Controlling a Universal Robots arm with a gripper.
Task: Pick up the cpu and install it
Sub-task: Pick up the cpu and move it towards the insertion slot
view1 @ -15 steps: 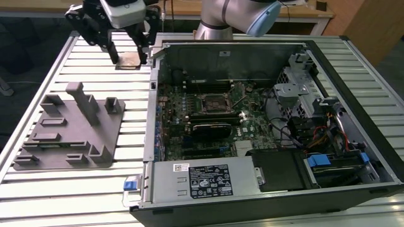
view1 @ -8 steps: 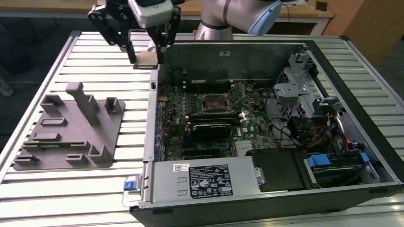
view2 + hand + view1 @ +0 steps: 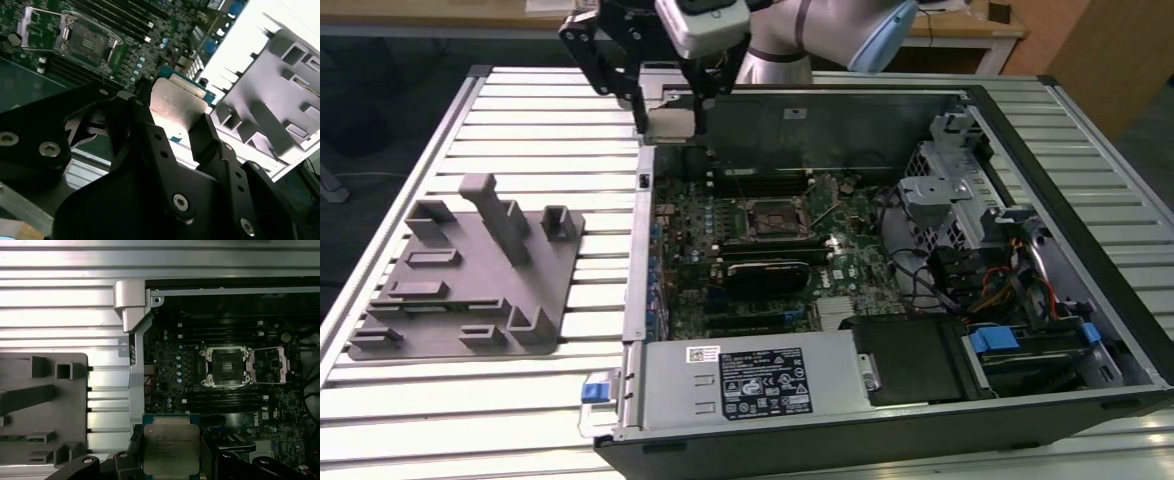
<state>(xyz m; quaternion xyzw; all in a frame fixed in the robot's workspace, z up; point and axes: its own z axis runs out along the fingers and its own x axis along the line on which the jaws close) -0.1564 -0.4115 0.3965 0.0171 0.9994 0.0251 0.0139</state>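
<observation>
While my tool (image 3: 170, 460) is pinching the cpu (image 3: 169, 442) by its edges, up in the air near the case wall (image 3: 134, 365) and well apart from the open socket (image 3: 225, 367), I reckon any tilt or slip in that grip could seat it skewed and damage the socket.

The pale arm (image 3: 851, 35) comes in from the top of the exterior view, wrist bent so the black gripper (image 3: 670, 112) points straight down. Its two fingers (image 3: 206, 137) are pressed against opposite edges of the cpu (image 3: 170, 446), holding it between them.
</observation>
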